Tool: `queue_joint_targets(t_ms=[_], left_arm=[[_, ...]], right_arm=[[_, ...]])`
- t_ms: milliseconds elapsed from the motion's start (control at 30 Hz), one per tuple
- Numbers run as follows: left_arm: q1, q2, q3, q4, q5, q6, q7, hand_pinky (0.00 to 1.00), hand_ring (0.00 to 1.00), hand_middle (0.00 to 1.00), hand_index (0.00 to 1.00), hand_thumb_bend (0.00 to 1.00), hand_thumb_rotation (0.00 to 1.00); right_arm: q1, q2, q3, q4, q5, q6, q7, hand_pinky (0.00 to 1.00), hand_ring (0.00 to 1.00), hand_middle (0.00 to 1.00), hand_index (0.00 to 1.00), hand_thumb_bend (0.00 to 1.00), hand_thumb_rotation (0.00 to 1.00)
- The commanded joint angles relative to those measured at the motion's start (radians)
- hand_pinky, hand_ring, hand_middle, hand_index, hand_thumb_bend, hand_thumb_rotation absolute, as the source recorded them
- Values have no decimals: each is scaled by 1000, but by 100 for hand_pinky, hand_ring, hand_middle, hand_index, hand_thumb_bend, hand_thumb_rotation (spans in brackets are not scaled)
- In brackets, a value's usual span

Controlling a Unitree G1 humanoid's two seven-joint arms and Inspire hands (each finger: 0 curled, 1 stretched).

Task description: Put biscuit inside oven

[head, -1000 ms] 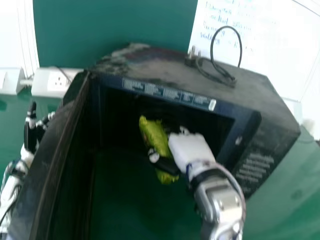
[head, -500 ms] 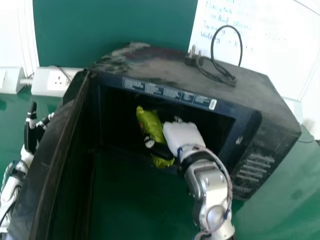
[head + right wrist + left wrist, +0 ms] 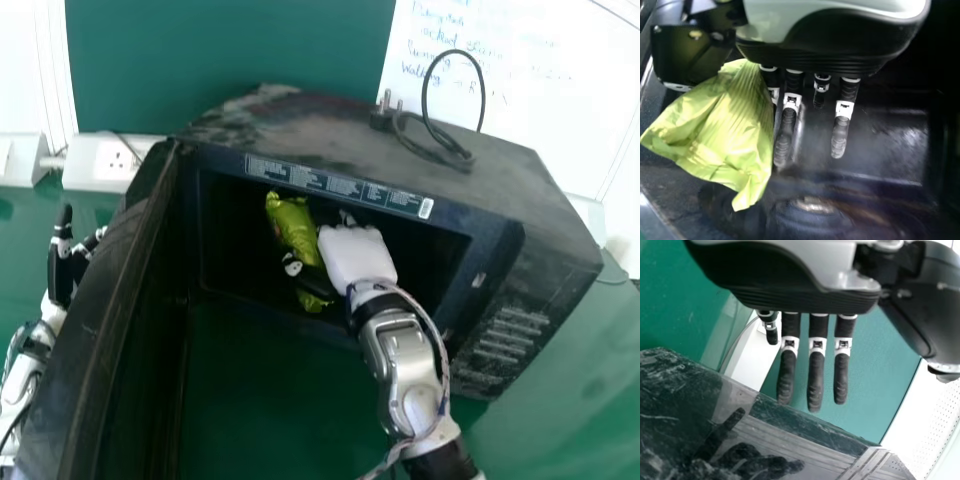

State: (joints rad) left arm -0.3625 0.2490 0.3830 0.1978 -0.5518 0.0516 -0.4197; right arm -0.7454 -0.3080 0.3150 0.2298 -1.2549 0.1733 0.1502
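My right hand [image 3: 355, 256] is in the opening of the black oven [image 3: 400, 225], pinching the green biscuit packet [image 3: 292, 232] between thumb and fingers. The packet stands slanted at the hand's left side, within the cavity. From the right wrist view, the crinkled packet [image 3: 735, 130] lies against the fingers of my right hand [image 3: 786, 135], the other fingers extending over the dark oven floor. Outside the oven door, at the far left, my left hand [image 3: 62, 265] is open. Straight fingers of my left hand [image 3: 816, 375] also show in the left wrist view.
The open oven door [image 3: 100, 320] stands between the left hand and the cavity. A black power cable [image 3: 430, 130] with its plug rests on the oven's top. Behind the door is a white socket box [image 3: 105, 165]; the green table [image 3: 560, 400] extends to the right.
My right hand and the packet have moved forward and a little left, deeper into the oven opening. The forearm has followed. My left hand has stayed still.
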Motion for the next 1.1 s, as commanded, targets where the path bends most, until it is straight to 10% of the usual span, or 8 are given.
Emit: queue_joint_targets(t_ms=[0,333,1067], left_arm=[[13,3,1,-13,0,5,4,25,32,39,49,52,7],[15,6,3,-8,-2,2,-9,26,32,40,49,51,7],[13,8,6,1,-6,-3,-21,25,32,39,49,52,7]], right_arm=[[-38,-8,17,34,17,0,-55,37,29,46,49,53,0],[-111,-19,58,206,57,21,-202,43,32,43,50,53,0],[-118,-47,101,120,140,124,-55,46,42,44,53,52,1]])
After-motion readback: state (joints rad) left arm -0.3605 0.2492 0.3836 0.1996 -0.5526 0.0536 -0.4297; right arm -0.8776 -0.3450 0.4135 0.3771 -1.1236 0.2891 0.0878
